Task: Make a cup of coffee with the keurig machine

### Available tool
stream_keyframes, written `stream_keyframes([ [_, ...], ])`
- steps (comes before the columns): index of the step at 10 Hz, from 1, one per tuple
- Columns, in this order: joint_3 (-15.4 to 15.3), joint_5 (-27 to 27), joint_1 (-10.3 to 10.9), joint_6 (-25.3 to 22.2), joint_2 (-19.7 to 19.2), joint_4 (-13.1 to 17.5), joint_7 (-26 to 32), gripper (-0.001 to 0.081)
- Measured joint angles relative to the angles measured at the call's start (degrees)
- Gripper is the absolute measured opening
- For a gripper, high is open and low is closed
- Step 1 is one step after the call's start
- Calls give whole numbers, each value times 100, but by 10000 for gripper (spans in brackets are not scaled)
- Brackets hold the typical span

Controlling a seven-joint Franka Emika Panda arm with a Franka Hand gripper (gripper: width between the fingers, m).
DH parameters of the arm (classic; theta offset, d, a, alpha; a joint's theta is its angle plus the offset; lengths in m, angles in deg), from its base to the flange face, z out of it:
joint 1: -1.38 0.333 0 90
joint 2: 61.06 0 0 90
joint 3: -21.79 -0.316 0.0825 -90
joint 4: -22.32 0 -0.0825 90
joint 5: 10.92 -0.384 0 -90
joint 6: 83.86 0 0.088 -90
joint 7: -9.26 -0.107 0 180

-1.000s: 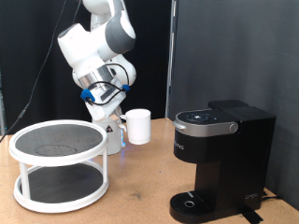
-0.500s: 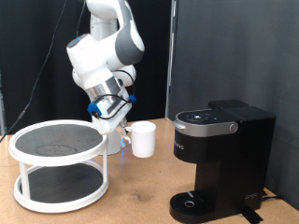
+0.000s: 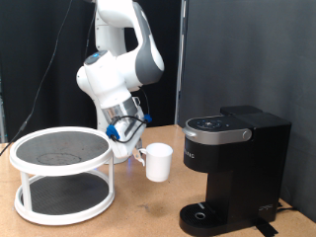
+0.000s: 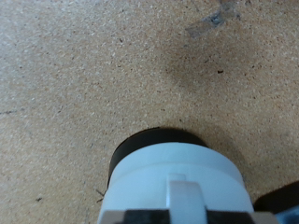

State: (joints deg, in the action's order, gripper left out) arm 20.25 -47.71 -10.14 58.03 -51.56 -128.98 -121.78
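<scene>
The white cup (image 3: 159, 162) hangs upright well above the wooden table, held at its handle side by my gripper (image 3: 136, 151), which is shut on it. It is a short way to the exterior view's left of the black keurig machine (image 3: 233, 166), whose lid is down; the drip tray (image 3: 202, 214) is bare. In the wrist view the cup (image 4: 177, 179) fills the lower middle, seen from above the handle (image 4: 183, 198), with bare table beyond it. My fingertips do not show clearly there.
A round white two-tier stand (image 3: 61, 173) with dark mesh shelves sits at the exterior view's left. The robot's base is behind it. A black curtain forms the backdrop. The wooden table (image 3: 148, 212) lies between the stand and the machine.
My gripper has carried the cup down and towards the exterior view's right, from beside the stand's upper shelf to a spot closer to the keurig machine.
</scene>
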Motion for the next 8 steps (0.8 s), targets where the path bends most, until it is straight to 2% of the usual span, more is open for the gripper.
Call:
stream_keyframes([
  [4, -256, -115, 47, 649, -492, -36, 16, 2],
  [8, -477, -967, 161, 1178, -901, -30, 486, 2],
])
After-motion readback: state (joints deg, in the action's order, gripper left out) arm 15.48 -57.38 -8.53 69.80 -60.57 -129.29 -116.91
